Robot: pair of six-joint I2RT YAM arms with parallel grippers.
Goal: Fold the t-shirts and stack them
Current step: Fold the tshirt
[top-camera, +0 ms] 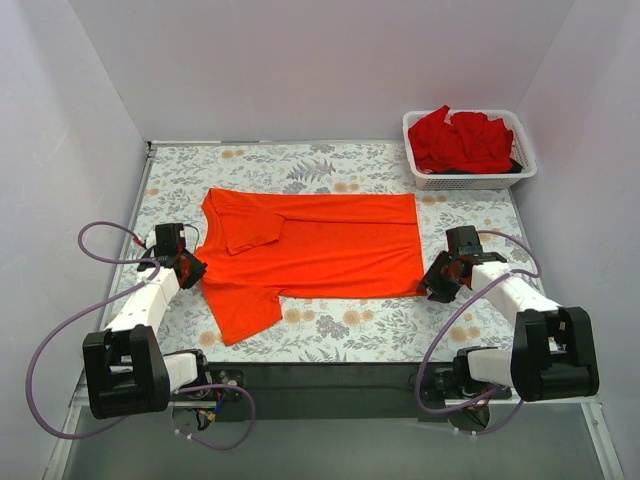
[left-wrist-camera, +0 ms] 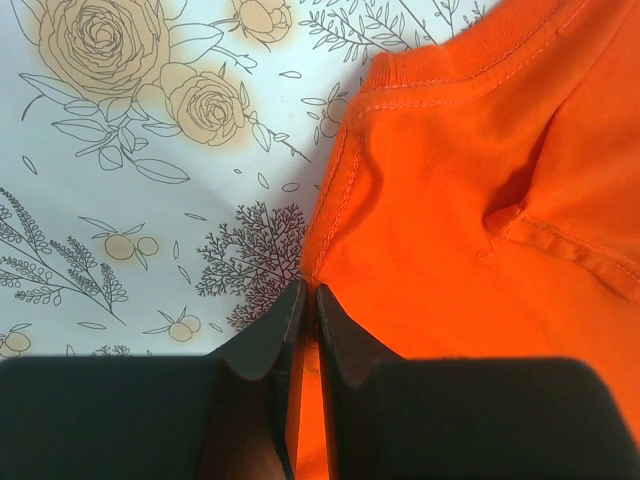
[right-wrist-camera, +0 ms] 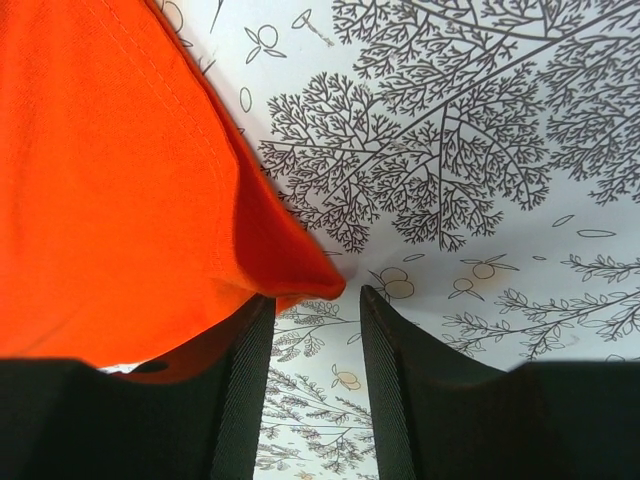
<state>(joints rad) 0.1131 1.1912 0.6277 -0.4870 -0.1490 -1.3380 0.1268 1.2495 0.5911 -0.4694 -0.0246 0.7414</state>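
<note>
A bright orange-red t-shirt [top-camera: 320, 250] lies spread on the flowered table with its collar end to the left; its upper sleeve is folded in over the body. My left gripper [top-camera: 190, 268] is at the shirt's left edge. In the left wrist view the left gripper [left-wrist-camera: 310, 300] is shut on a thin strip of the orange cloth [left-wrist-camera: 470, 200] by a seam. My right gripper [top-camera: 432, 285] is at the shirt's lower right hem corner. In the right wrist view the right gripper [right-wrist-camera: 315, 300] stands open, and the cloth corner [right-wrist-camera: 110, 180] rests over the left finger's tip. The cloth corner reaches into the gap, with tablecloth below it.
A white mesh basket [top-camera: 527, 165] stands at the back right with deeper red t-shirts [top-camera: 460, 140] heaped in it. The flowered tablecloth [top-camera: 350, 325] covers the table, white walls close in three sides, and both arm bases sit at the near edge.
</note>
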